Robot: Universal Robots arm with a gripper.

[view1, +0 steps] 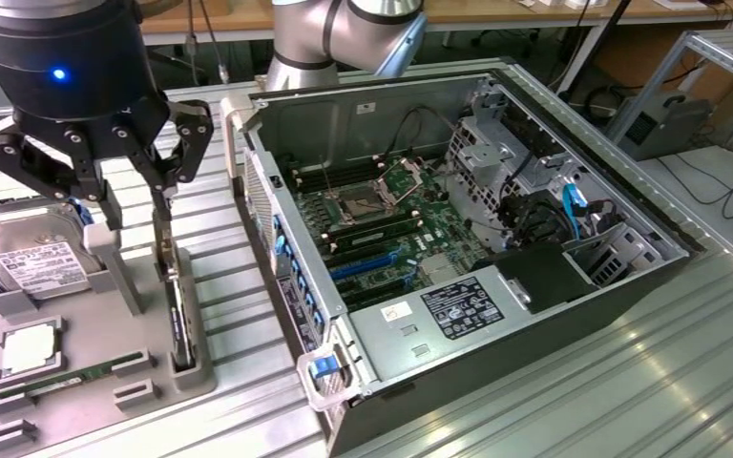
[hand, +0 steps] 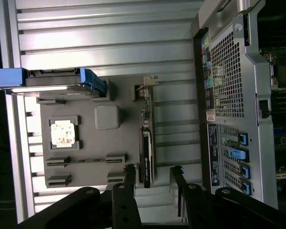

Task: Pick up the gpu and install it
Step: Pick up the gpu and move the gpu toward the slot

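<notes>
The gpu (view1: pixel 178 303) is a thin dark card standing on edge in a slot of the grey holder tray (view1: pixel 99 334), at the exterior view's left. My gripper (view1: pixel 137 218) hangs over the tray's far end, open, with one finger on each side of the line of the card. In the wrist view the gpu (hand: pixel 147 143) runs lengthwise, and its near end lies between the two black fingertips (hand: pixel 129 175) of the gripper (hand: pixel 152 174). Nothing is held. I cannot tell whether the fingers touch the card.
The open computer case (view1: pixel 557 315) lies to the exterior view's right of the tray, motherboard (view1: pixel 380 229) exposed. Its rear panel (hand: pixel 229 95) shows in the wrist view. The tray also holds a hard drive (view1: pixel 35 262), a processor (view1: pixel 23 353) and a green memory stick (view1: pixel 68 377).
</notes>
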